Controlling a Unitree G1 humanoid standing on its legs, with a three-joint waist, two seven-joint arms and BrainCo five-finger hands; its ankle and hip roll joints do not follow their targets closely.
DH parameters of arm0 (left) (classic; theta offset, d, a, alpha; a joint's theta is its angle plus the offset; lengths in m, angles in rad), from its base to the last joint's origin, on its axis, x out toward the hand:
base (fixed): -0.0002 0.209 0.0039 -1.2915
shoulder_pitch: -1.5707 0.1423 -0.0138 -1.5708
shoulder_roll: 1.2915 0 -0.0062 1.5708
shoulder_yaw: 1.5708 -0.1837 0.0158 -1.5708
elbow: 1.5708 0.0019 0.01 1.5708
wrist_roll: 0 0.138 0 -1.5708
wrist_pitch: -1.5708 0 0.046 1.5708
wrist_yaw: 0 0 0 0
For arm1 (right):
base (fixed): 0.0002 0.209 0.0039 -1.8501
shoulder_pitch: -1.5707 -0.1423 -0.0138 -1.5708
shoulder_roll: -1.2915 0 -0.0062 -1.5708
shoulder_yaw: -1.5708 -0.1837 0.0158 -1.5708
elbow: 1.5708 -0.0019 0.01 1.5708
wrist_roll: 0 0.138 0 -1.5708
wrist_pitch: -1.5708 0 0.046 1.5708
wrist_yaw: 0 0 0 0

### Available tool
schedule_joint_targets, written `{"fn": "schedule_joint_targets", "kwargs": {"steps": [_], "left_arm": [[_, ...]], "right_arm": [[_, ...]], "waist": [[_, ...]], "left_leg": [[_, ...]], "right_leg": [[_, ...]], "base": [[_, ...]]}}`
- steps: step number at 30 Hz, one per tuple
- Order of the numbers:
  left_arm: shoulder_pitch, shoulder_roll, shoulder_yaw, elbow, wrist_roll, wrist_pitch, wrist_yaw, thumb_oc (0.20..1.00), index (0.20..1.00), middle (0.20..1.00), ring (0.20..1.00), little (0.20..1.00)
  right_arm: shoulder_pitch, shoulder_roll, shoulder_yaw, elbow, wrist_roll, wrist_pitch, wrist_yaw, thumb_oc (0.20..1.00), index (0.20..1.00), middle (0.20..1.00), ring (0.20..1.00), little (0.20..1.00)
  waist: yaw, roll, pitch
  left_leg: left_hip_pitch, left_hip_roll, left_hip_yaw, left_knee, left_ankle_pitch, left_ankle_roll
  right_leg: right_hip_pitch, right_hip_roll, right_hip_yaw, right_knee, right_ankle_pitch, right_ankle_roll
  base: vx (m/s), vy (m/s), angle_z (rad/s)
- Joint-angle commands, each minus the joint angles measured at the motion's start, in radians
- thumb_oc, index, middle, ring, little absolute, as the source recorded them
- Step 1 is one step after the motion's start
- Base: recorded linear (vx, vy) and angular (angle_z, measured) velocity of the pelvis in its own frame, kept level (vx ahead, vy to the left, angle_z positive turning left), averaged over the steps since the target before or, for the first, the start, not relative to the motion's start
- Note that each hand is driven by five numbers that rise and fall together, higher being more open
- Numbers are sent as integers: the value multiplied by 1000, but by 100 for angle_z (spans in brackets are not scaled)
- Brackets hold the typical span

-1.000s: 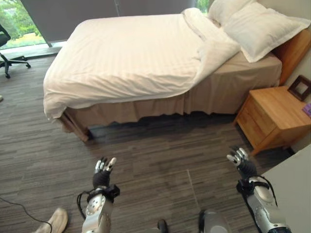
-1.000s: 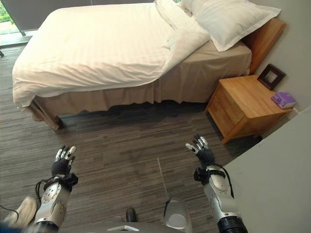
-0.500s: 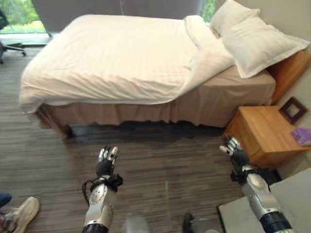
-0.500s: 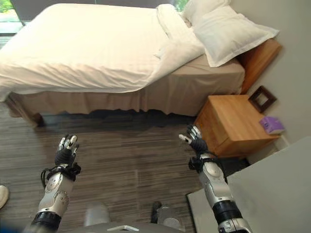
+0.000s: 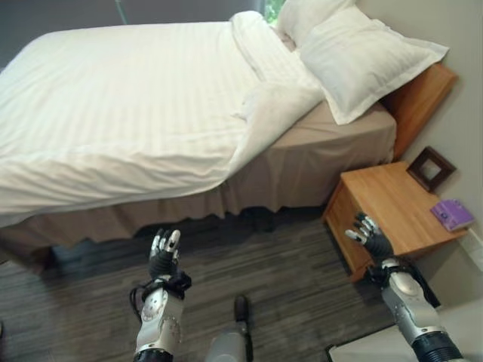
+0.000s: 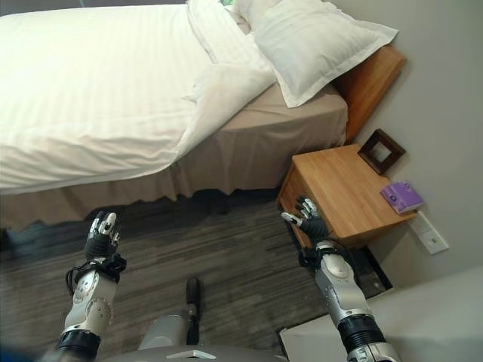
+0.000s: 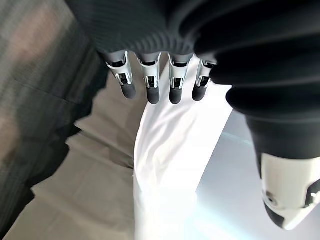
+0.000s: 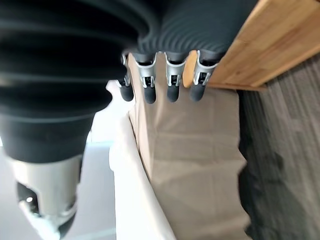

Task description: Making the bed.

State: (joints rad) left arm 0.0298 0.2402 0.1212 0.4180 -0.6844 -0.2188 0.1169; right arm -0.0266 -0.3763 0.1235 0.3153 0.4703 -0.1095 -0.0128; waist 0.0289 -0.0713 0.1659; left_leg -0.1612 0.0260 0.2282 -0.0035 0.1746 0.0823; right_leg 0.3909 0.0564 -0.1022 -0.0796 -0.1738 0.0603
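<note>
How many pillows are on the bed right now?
2, both at the head of the bed: the front pillow lies nearest the nightstand side, and the rear pillow sits behind it, partly covered. More could be hidden behind them.

Bright daylight glares on the duvet (image 5: 128, 105); wrist views blurred.
</note>
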Motion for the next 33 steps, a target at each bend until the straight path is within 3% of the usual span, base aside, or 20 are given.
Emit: {"fn": "schedule_joint_targets", "kwargs": {"steps": [1,4,6,7,8,9,10,14,16,20,22,24,25,26,29,31,33], "left_arm": [[-29,82,2,-28,92,-47,26,1000,1000,1000,1000,1000],[-44,106,2,-26,107,-49,33,1000,1000,1000,1000,1000],[-64,122,-9,-30,113,-50,38,1000,1000,1000,1000,1000],[-75,134,-19,-46,106,-51,26,1000,1000,1000,1000,1000],[-75,134,-20,-46,106,-51,26,1000,1000,1000,1000,1000],[-83,133,-41,-38,104,-43,7,1000,1000,1000,1000,1000],[-79,126,-56,-27,114,-37,-7,1000,1000,1000,1000,1000],[-78,126,-74,-48,142,-27,-15,1000,1000,1000,1000,1000],[-75,133,-88,-55,183,-27,-30,1000,1000,1000,1000,1000],[-88,157,-92,-86,222,-29,-24,1000,1000,1000,1000,1000],[-88,157,-91,-86,222,-29,-24,1000,1000,1000,1000,1000],[-119,186,-95,-154,234,-24,-26,1000,1000,1000,1000,1000],[-140,212,-97,-196,253,-16,-28,1000,1000,1000,1000,1000],[-141,212,-97,-195,253,-16,-28,1000,1000,1000,1000,1000],[-187,296,-76,-206,309,-20,-24,1000,1000,1000,1000,1000],[-264,373,-71,-219,299,-25,-27,1000,1000,1000,1000,1000],[-335,517,-75,-178,338,-22,-27,1000,1000,1000,1000,1000]], "right_arm": [[-25,14,-26,-66,-41,-58,-6,1000,1000,1000,1000,1000],[-30,33,-35,-76,-55,-59,-7,1000,1000,1000,1000,1000],[-41,39,-24,-73,-64,-54,-9,1000,1000,1000,1000,1000],[-34,44,-22,-80,-61,-49,-6,1000,1000,1000,1000,1000],[-33,44,-22,-80,-62,-49,-6,1000,1000,1000,1000,1000],[-13,46,-24,-81,-59,-41,0,1000,1000,1000,1000,1000],[11,54,-22,-74,-47,-40,11,1000,1000,1000,1000,1000],[15,56,-14,-79,-44,-38,18,1000,1000,1000,1000,1000],[14,46,-3,-83,-56,-37,35,1000,1000,1000,1000,1000],[-36,16,14,-89,-42,-49,48,1000,1000,1000,1000,1000],[-37,16,14,-89,-42,-49,48,1000,1000,1000,1000,1000],[-62,-7,14,-85,-28,-51,48,1000,1000,1000,1000,1000],[-58,-18,9,-92,-19,-46,54,1000,1000,1000,1000,1000],[-59,-18,9,-92,-18,-46,55,1000,1000,1000,1000,1000],[-67,-31,21,-96,4,-43,73,1000,1000,1000,1000,1000],[-63,-43,29,-96,12,-37,87,1000,1000,1000,1000,1000],[-40,-54,33,-99,-4,-30,110,1000,1000,1000,1000,1000]], "waist": [[35,-39,-52],[8,-16,-19],[-23,6,17],[-53,19,28],[-56,19,30],[-72,3,26],[-93,-7,19],[-91,-21,12],[-83,-31,0],[-74,-11,-19],[-76,-11,-18],[-86,4,-24],[-92,7,-19],[-93,7,-19],[-95,4,-11],[-100,9,-15],[-118,27,-13]], "left_leg": [[-3,43,44,67,-39,-106],[65,38,73,71,-93,-66],[134,41,58,53,-113,-59],[191,43,41,36,-149,-64],[194,43,37,37,-151,-64],[216,21,12,32,-173,-69],[255,11,-17,1,-186,-81],[283,5,-57,-7,-200,-90],[293,3,-75,5,-217,-96],[305,32,-95,5,-221,-121],[305,33,-96,5,-221,-121],[294,68,-104,20,-212,-150],[273,92,-100,76,-182,-174],[271,93,-103,79,-184,-175],[241,103,-108,182,-146,-200],[203,73,-94,105,-160,-181],[180,52,-63,70,-160,-169]], "right_leg": [[-157,-144,-47,166,149,45],[-333,-207,-40,485,325,129],[-434,-227,-39,591,359,116],[-503,-296,-73,493,377,100],[-496,-296,-78,491,375,101],[-486,-295,-64,361,373,104],[-482,-252,-21,181,364,108],[-490,-240,-11,106,390,121],[-464,-235,-3,82,371,119],[-425,-199,-9,82,304,83],[-425,-198,-10,82,303,82],[-404,-171,-28,66,272,57],[-383,-159,-46,54,263,44],[-382,-158,-48,53,264,43],[-349,-144,-60,5,278,32],[-349,-145,-53,-8,267,38],[-356,-137,-35,-7,271,42]], "base": [[340,246,-45],[256,278,-36],[348,243,24],[390,132,38],[536,38,29],[481,-74,78],[472,-74,80],[253,-86,61],[237,-120,67],[202,-171,38],[56,-93,-11],[136,-249,5],[101,-201,17],[85,-194,48],[98,-165,25],[96,-82,-27],[57,9,-5]]}}
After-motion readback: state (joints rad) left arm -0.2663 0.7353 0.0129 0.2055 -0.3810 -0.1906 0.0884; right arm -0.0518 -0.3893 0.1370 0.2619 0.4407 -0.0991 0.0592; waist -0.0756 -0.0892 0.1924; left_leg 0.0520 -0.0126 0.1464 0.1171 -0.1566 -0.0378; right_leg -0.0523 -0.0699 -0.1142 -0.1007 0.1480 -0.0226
